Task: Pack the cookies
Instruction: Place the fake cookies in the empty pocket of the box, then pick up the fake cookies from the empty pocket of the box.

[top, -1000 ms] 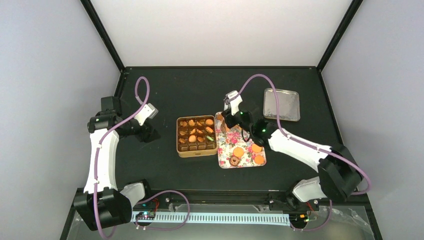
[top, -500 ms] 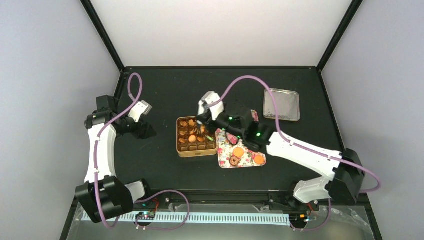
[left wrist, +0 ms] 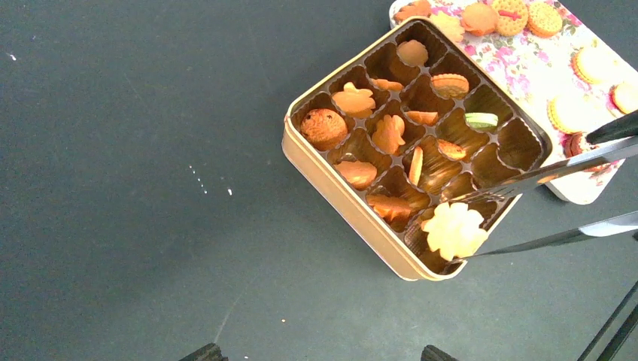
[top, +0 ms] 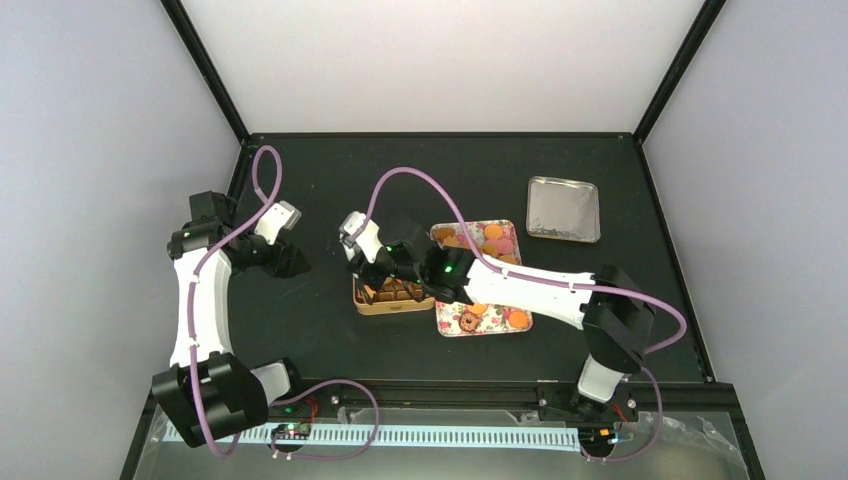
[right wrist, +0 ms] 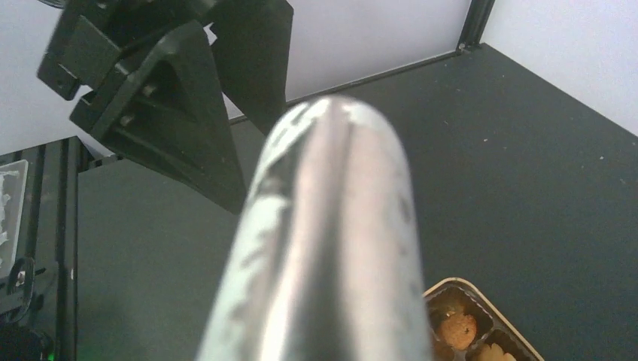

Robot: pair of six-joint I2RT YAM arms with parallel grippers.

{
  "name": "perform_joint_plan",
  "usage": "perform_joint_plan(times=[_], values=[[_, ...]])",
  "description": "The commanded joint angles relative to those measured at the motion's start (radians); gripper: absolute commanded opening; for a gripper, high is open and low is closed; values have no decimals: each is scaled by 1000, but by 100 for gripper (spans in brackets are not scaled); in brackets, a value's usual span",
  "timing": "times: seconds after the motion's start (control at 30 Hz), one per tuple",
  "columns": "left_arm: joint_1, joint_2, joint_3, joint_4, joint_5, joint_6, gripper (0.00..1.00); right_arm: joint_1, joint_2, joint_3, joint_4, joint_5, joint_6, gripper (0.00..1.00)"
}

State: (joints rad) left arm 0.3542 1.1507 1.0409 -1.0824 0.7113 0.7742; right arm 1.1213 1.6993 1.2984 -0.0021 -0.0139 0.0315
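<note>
Black matte tabletop [top: 330, 340], few white specks, pale grey walls [top: 90, 150] round it. R gripper [top: 383, 268] clamped on metal tongs [left wrist: 542, 174], tips pinching a flower-shaped cookie [left wrist: 454, 231] over a corner cell of the gold tin [left wrist: 338, 203]; more cookies [left wrist: 511, 15] in its cells & on floral tray [left wrist: 527, 71] beyond. L gripper [top: 290, 262] fingers wide, empty, off to tin's side.

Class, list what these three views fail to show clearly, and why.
- Top view: far compartments of the tin, hidden under the right arm.
- Right wrist view: blurred tongs fill the frame; their tips unseen.
- Left wrist view: floral tray cut off by the frame edge.
</note>
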Motion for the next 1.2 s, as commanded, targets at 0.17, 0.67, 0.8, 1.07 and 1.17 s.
perform_joint_plan(times=[0.17,0.67,0.8,1.07,1.17], values=[[9,-29,2,3,27,23,69,-2,6,55,22,24,8,43],[10,-38,9,-14,36,35,69,-44,-15,18,36,52,71,34],[9,-39,12,-17,39,39,69,-59,-1,3,26,39,96,34],[9,-37,17,-21,41,43,69,-60,10,-21,40,-12,129,30],[10,-36,17,-22,41,46,69,-61,7,-25,42,-28,134,27]])
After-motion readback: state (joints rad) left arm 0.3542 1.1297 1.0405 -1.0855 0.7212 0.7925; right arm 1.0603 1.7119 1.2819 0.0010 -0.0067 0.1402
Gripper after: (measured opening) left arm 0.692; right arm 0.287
